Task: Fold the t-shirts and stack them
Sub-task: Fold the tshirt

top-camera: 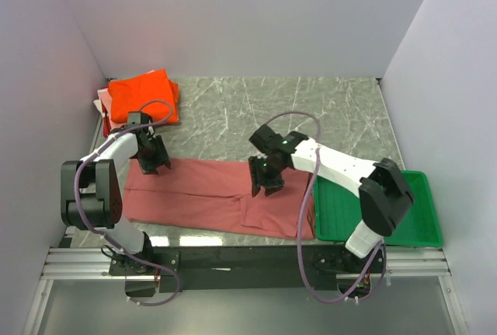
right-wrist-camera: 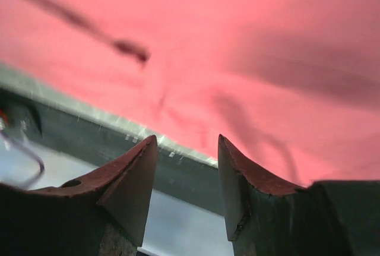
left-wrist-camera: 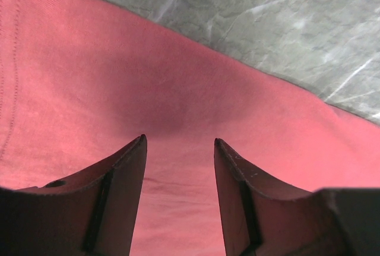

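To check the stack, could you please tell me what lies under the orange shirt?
Pale fabric edges peek out at the left edge of the orange shirt; how many shirts lie beneath is covered.

brick-red tee (top-camera: 206,195): long flat band, front-centre | orange tee (top-camera: 144,95): folded, far-left corner, seemingly atop pale tees (top-camera: 101,103)

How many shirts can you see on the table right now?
2: brick-red shirt flat near front; orange shirt folded back-left. Pale edges beneath it suggest hidden others.
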Controlling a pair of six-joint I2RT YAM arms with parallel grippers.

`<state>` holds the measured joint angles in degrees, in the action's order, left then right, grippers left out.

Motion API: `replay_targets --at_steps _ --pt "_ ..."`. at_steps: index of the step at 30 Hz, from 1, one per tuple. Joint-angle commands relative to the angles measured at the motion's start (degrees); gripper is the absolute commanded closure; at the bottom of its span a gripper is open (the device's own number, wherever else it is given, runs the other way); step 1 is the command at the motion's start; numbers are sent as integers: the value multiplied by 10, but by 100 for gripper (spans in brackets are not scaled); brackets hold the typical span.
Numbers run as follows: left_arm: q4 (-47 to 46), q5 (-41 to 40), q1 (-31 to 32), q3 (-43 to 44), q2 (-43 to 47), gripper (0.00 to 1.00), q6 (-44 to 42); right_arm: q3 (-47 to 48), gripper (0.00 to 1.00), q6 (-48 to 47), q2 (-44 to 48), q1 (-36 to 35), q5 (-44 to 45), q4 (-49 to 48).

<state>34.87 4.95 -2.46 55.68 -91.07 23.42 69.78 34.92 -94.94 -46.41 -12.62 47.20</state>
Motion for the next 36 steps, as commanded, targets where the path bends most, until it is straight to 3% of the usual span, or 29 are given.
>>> replay_targets --at_steps 1,9,21,27,34,36 --pt "-11 4 -5 -3 -18 46 -1 -35 47 38 28 29 71 1" --pt "-16 -6 -18 -5 -37 46 0 -98 47 60 -16 91 119 -18" --pt "-14 -4 -47 -10 -28 46 -5 55 48 11 -189 156 163 13" --pt "-17 41 -52 2 -18 46 -15 240 48 -15 -291 205 176 59" --pt "-32 91 -47 1 -3 47 -26 583 48 -51 -421 217 174 162" --pt "-37 95 -43 -3 17 47 -29 617 48 -54 -429 219 163 162"
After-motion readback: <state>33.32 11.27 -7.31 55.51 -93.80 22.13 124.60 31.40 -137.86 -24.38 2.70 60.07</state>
